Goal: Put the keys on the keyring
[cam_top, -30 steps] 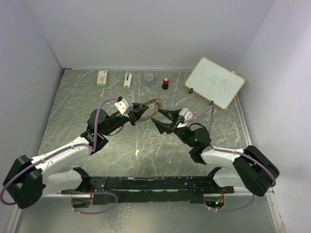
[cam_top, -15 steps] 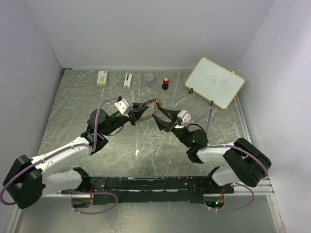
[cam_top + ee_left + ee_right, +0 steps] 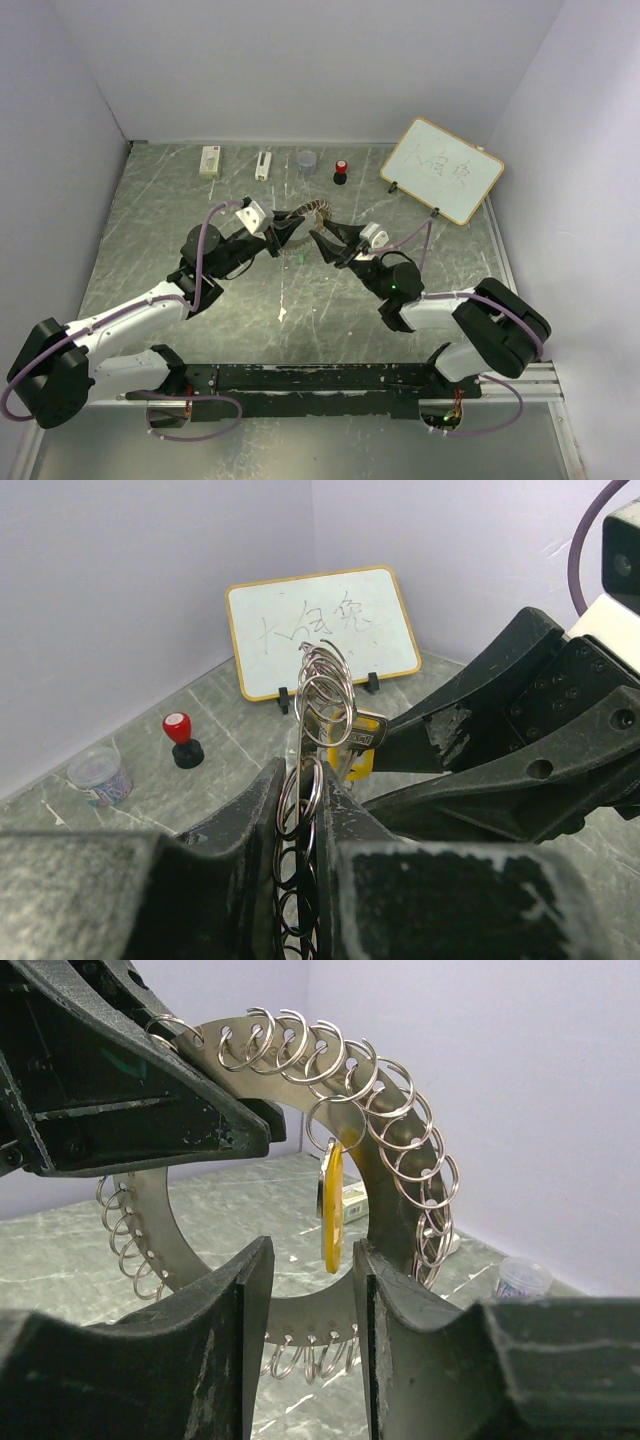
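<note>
My left gripper [image 3: 300, 775] is shut on the keyring [image 3: 322, 680], holding it upright above the table. The keyring [image 3: 385, 1210] is a flat metal ring rimmed with small split rings; in the top view it [image 3: 305, 213] sits between both grippers. The yellow key [image 3: 331, 1205] hangs from one small ring, between the fingers of my right gripper [image 3: 312, 1255]. That gripper is open, with a gap on each side of the key. The left wrist view shows the yellow key [image 3: 358, 762] just beyond the ring. A tiny greenish spot [image 3: 297, 256], apparently light, shows below the ring.
A whiteboard [image 3: 442, 170] stands at the back right. Along the back wall are a red-topped black knob [image 3: 341, 170], a small grey cup [image 3: 306, 161] and two white boxes [image 3: 210, 161] [image 3: 263, 165]. Both arms meet mid-table.
My right gripper has shifted only slightly at the ring, and its jaws have narrowed around the hanging yellow key. The left arm and the keyring have stayed still.
</note>
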You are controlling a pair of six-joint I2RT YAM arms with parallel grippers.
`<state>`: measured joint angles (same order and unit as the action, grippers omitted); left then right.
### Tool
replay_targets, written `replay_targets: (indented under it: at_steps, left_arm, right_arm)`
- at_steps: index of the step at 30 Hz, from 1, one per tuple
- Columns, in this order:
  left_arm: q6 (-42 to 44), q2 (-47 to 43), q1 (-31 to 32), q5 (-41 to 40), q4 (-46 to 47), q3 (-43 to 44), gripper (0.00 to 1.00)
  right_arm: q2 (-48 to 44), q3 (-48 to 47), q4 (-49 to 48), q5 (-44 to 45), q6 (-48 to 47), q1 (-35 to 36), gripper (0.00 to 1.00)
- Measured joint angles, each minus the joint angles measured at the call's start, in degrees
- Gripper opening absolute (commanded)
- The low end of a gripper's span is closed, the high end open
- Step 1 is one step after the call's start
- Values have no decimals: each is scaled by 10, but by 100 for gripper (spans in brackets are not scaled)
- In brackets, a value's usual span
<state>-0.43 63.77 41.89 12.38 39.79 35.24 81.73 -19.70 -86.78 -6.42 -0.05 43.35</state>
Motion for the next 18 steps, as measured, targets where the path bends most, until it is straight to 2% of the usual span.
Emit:
replay_targets:
  at_steps: [12, 18]
  left_arm:
    - [0, 1, 1, -2, 3, 0, 7]
    - [-1, 3, 2, -2, 7, 0, 7]
  right_arm:
    - [6, -9, -2, -2, 0, 6, 34]
    - [7, -13, -4, 1, 0, 7, 29]
